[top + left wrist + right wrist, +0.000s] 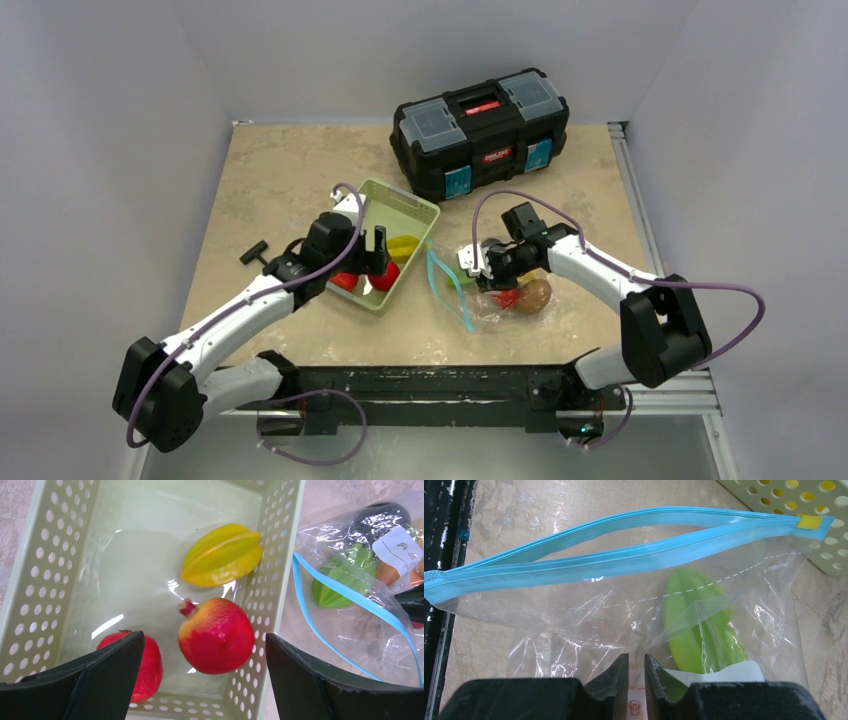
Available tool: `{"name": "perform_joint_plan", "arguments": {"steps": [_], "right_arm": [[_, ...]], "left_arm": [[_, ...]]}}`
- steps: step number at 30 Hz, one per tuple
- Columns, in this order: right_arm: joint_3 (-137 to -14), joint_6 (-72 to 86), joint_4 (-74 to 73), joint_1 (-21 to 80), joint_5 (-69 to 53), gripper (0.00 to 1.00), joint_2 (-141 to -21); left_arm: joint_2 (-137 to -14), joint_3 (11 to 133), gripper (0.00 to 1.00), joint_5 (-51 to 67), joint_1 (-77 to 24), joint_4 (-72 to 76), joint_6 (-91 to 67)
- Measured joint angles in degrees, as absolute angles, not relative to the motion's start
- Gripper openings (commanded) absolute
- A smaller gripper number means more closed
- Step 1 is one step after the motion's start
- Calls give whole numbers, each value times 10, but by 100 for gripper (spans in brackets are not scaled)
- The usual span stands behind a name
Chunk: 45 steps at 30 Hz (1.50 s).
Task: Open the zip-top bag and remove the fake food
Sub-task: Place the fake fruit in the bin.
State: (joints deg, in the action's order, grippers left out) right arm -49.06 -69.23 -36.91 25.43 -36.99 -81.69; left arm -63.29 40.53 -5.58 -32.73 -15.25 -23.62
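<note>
The clear zip-top bag (480, 290) lies right of the basket, its teal zip strip (624, 555) parted open. My right gripper (478, 266) is shut on a fold of the bag's upper film (636, 657), over a green fruit (699, 630) inside. A brown piece (533, 296) and a red piece (506, 298) also show in the bag. My left gripper (372, 262) is open and empty above the pale green basket (415, 208). Its fingers (100, 675) stand either side of a red pomegranate (217, 635). A yellow star fruit (222, 555) and another red fruit (147, 667) lie in the basket.
A black toolbox (482, 130) stands at the back, behind the basket. A small black T-shaped handle (254, 254) lies on the table left of my left arm. The black mounting rail (420, 385) runs along the near edge.
</note>
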Motion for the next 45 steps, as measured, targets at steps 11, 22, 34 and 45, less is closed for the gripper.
{"name": "perform_joint_plan", "arguments": {"steps": [11, 22, 34, 45], "right_arm": [[-491, -693, -376, 253, -375, 22, -814], [-491, -696, -396, 245, -404, 23, -801], [-498, -706, -419, 213, -443, 24, -773], [-499, -707, -423, 197, -458, 31, -758]], "left_arm": [[-531, 339, 90, 10, -327, -124, -248], [-470, 271, 90, 107, -368, -26, -280], [-575, 267, 88, 90, -457, 69, -263], [-623, 254, 86, 74, -477, 133, -236]]}}
